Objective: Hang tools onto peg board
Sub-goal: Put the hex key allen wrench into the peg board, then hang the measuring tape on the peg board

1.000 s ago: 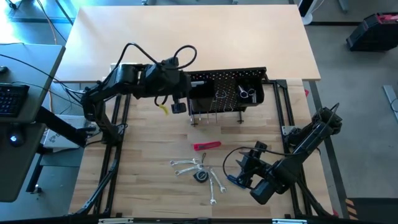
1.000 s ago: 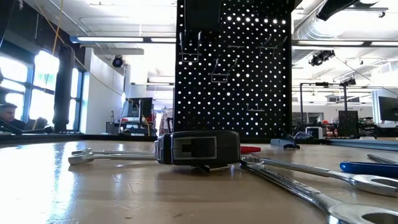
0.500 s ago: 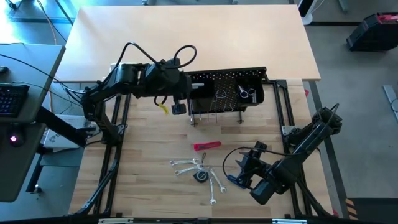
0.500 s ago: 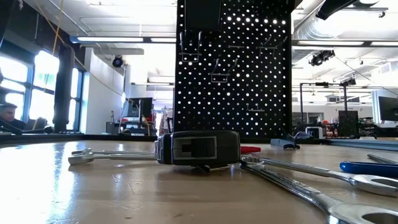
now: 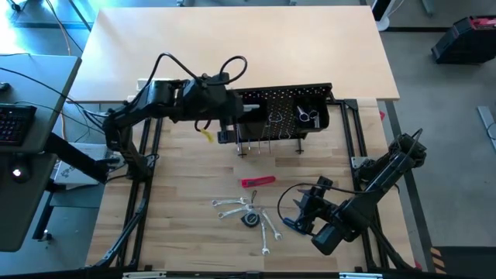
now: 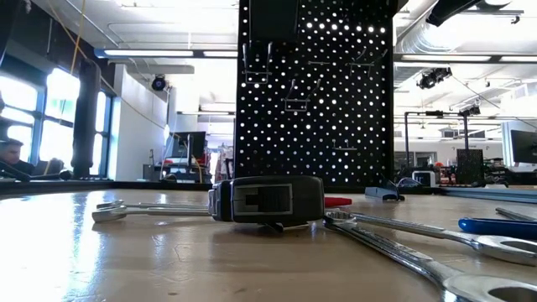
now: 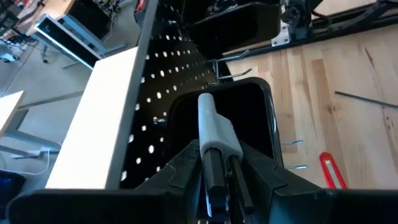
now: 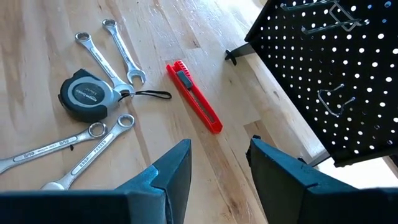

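Observation:
The black peg board [image 5: 283,108] stands upright at the table's far side, and no tools hang on its hooks. My left gripper [image 5: 226,133] is up at the board's left end, shut on a slim tool with a pale end [image 7: 211,124], in front of a black bin [image 7: 261,118] on the board. Silver wrenches [image 8: 102,53], a tape measure [image 8: 87,94] and a red-handled tool [image 8: 194,96] lie flat on the table. My right gripper [image 8: 219,155] hovers open above the table, to the right of them, beside a blue-handled tool [image 5: 290,225]. My left gripper pinches the tool's dark shaft [image 7: 214,171] between its two fingers, just behind the pale end. The tool lies along the fingers and sticks out past their tips. The fingers slant down from the table's left toward the board. The tool is lifted clear of the table.
A black tubular frame [image 5: 147,194] runs along both sides of the wooden table. Bare hooks [image 8: 336,102] stick out of the board's front. There is free tabletop between the board's feet [image 5: 244,153] and the loose tools. A pale second table [image 5: 232,46] lies behind the board.
My left gripper has turned a little at the peg board's left end while shifting slightly to the right, still shut on the tool. Nothing on the table has moved.

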Available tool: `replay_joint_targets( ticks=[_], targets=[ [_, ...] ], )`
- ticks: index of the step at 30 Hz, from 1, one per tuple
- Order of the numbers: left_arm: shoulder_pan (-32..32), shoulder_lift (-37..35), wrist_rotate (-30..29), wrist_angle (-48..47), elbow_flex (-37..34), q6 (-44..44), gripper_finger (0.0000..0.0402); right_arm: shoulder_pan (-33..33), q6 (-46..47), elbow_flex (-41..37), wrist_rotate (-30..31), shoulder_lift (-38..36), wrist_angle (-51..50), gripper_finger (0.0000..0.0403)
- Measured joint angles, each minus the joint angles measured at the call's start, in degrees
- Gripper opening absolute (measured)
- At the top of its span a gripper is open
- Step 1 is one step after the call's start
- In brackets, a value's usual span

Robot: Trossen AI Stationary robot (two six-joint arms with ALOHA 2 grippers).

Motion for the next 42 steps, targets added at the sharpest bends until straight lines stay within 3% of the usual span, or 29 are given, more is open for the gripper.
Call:
replay_joint_targets(
  ticks=[14, 24, 31, 36, 42],
  targets=[
    [0.04, 1.13, -1.99, 0.32, 0.02, 0.01, 0.0148, 0.62, -0.39, 0.0, 0.0, 0.0, 0.39, 0.0156],
    [-1.83, -0.84, -5.87, 3.7, 0.02, 2.16, 0.0155, 0.64, -0.39, 0.0, -0.02, 0.0, -0.36, 0.0156],
    [-7.01, -2.26, -6.04, 1.17, 0.04, 2.0, 0.0155, 1.78, -0.39, 0.0, -0.26, 0.0, -2.55, 0.0156],
    [-12.52, -2.25, -5.92, -5.75, 0.04, -0.58, 0.0155, 3.62, 1.7, 0.0, -0.6, 0.0, -4.81, 0.0156],
    [-18.81, -2.15, -2.64, -14.94, -0.31, -8.29, 0.0154, 5.34, 0.09, 0.0, -8.82, 0.0, -3.58, 0.0156]
  ],
)
